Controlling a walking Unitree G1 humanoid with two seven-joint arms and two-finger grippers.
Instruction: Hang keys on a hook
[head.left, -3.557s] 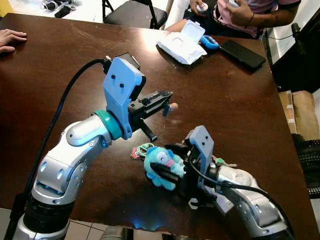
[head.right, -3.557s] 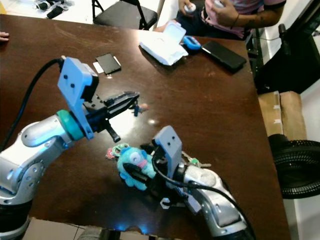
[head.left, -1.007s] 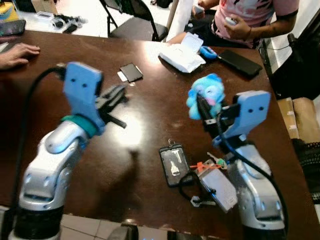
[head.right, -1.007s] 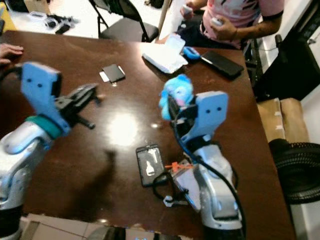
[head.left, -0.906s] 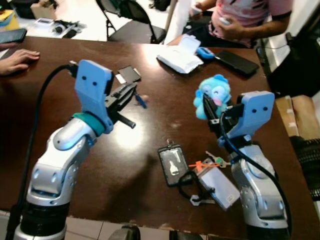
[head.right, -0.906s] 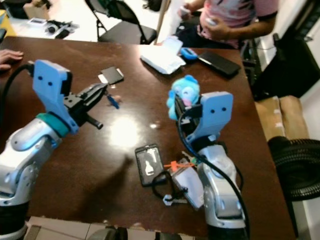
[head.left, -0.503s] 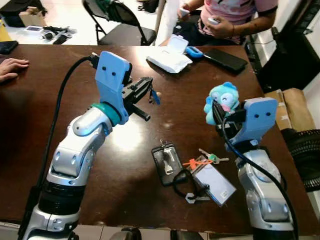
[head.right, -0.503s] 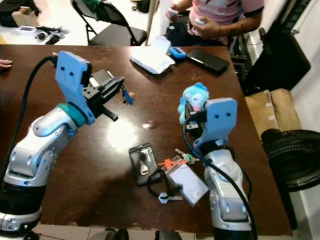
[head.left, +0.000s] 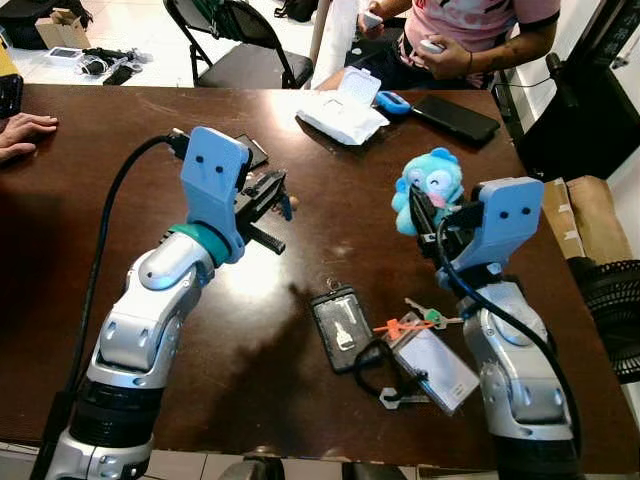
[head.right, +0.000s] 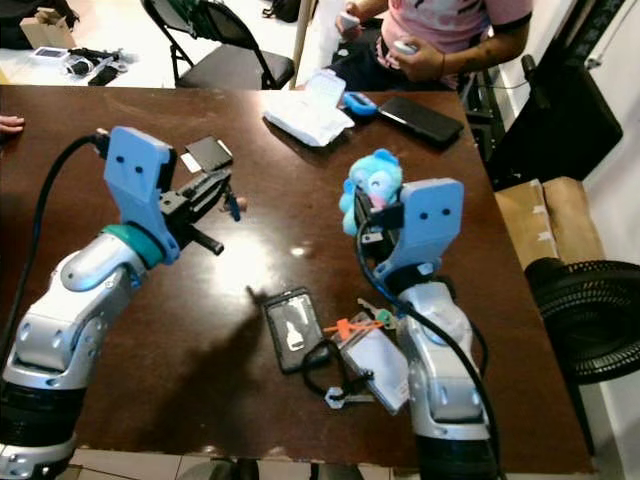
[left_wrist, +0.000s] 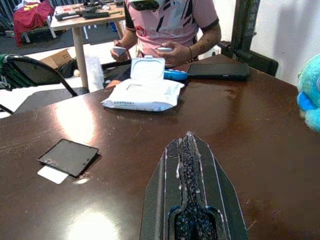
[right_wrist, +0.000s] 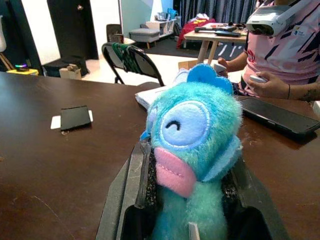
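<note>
Across the dark brown counter (head.left: 120, 130) lay the scene's clutter, and a person (head.left: 470, 25) sat at its far edge. Both silver arms were raised above the counter. The right pincer (head.left: 428, 215) was clamped on a blue plush charm (head.left: 432, 187), gripping its lower body with the face upward. The left pincer (head.left: 268, 192) had its fingers pressed together; a small blue piece at their tip could be a hook, though it was too small to be sure.

A pack of wipes (head.left: 345, 112) and a dark phone (head.left: 456, 117) lay far beyond the charm. Just below it on the counter lay a black card holder (head.left: 341, 328), a badge sleeve (head.left: 431, 367) and loose keys (head.left: 425, 316) with an orange tag.

The keys were not joined to the charm. The plush would likely be light and squashy, yielding under a grip, so its ring or cord probably offers the surer hold; metal keys would be stiff and apt to slip.
</note>
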